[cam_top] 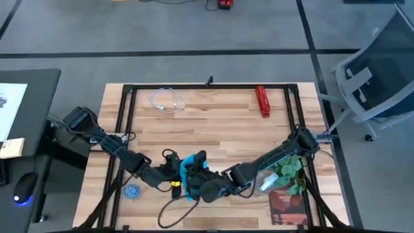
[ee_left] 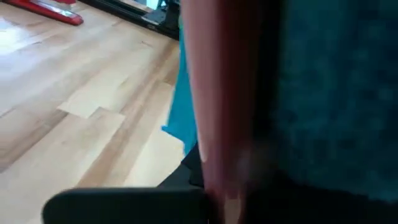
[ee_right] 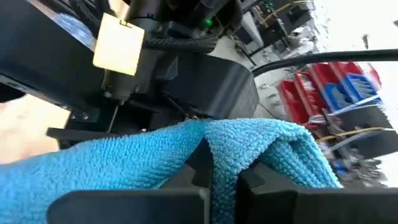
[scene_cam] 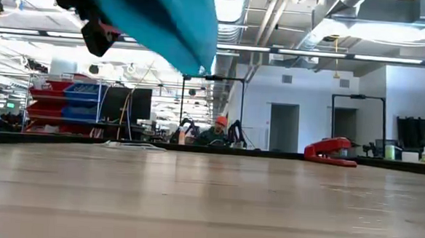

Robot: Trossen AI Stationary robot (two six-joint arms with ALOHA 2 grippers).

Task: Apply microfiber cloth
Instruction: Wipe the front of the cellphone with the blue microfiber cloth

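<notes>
High view shows the microfiber cloth (cam_top: 189, 169) bunched between the two grippers near the front edge of the wooden surface (cam_top: 213, 123), slightly left of centre. In the low view the cloth (scene_cam: 159, 18) hangs clear above the boards, touching nothing below it. The right gripper (ee_right: 214, 163) has its jaws closed on a fold of the cloth (ee_right: 124, 165), the fabric pinched up into a ridge between them. The left gripper (cam_top: 176, 173) is pressed against the cloth from the other side; whether its jaws grip the fabric cannot be told, as the left wrist view is mostly blocked by close dark and reddish shapes, with only a strip of the cloth (ee_left: 183, 106) visible.

A small round blue disc (cam_top: 132, 191) lies near the front left corner, apart from the cloth. A red stapler (cam_top: 262, 101) lies toward the back right, a coiled clear cable (cam_top: 167, 100) toward the back left. A green plant sprig (cam_top: 291, 169) lies beside the right arm. An office chair (cam_top: 375, 77) stands off the surface to the right.
</notes>
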